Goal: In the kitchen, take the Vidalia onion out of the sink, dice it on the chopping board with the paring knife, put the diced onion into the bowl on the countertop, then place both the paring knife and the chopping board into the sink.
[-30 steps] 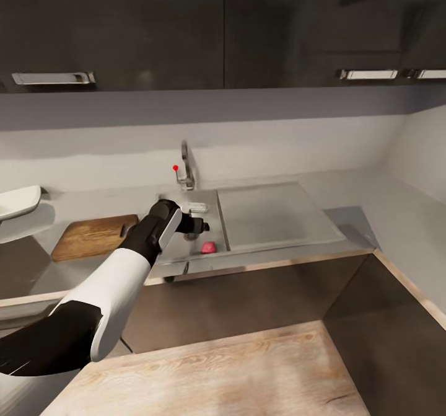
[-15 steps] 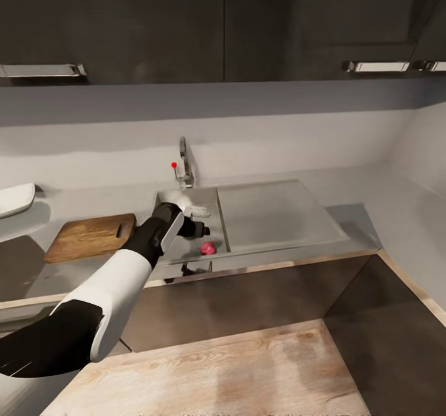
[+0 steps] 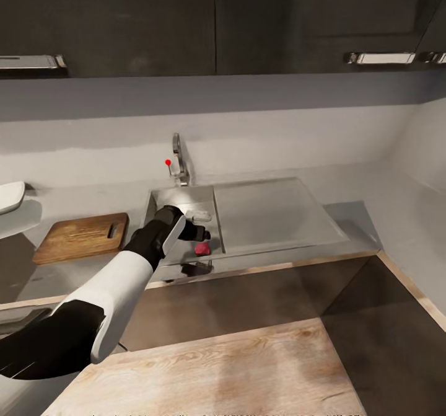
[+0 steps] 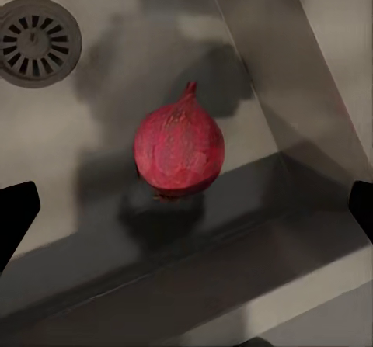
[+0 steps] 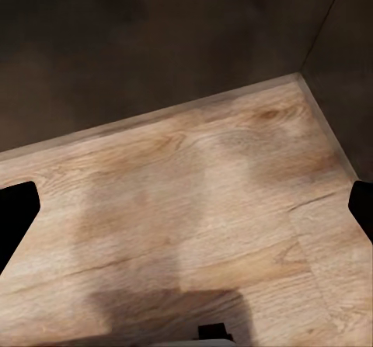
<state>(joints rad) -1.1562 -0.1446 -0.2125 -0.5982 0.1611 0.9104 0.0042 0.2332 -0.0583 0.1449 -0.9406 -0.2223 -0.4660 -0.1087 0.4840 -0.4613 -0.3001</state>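
1. The Vidalia onion (image 4: 179,151), a small pinkish-red bulb with a pointed tip, is seen lying on the floor of the sink (image 3: 162,200), close to the basin's near wall and its right-hand corner; in the head view it appears as a small pink spot (image 3: 202,248).
2. In the left wrist view, the round drain (image 4: 36,40) is seen well apart from the onion, on the basin floor.
3. The left hand (image 3: 199,235) is held well above the onion, over the basin. Its two dark fingertips (image 4: 15,215) are seen at the far edges of the wrist view, spread wide apart, with the onion between them and untouched.
4. A chrome tap (image 3: 178,163) with a red dot is set behind the basin, and a flat steel draining area is joined to the basin's right.
5. The chopping board (image 3: 82,237), brown wood, is laid flat on the grey surface (image 3: 384,217) to the left of the sink.
6. The edge of the white bowl (image 3: 10,196) is seen further left, at the border of the head view.
7. The right hand (image 5: 186,215) is pointed at a pale wooden floor (image 5: 194,230); its fingertips are seen spread apart, holding nothing.
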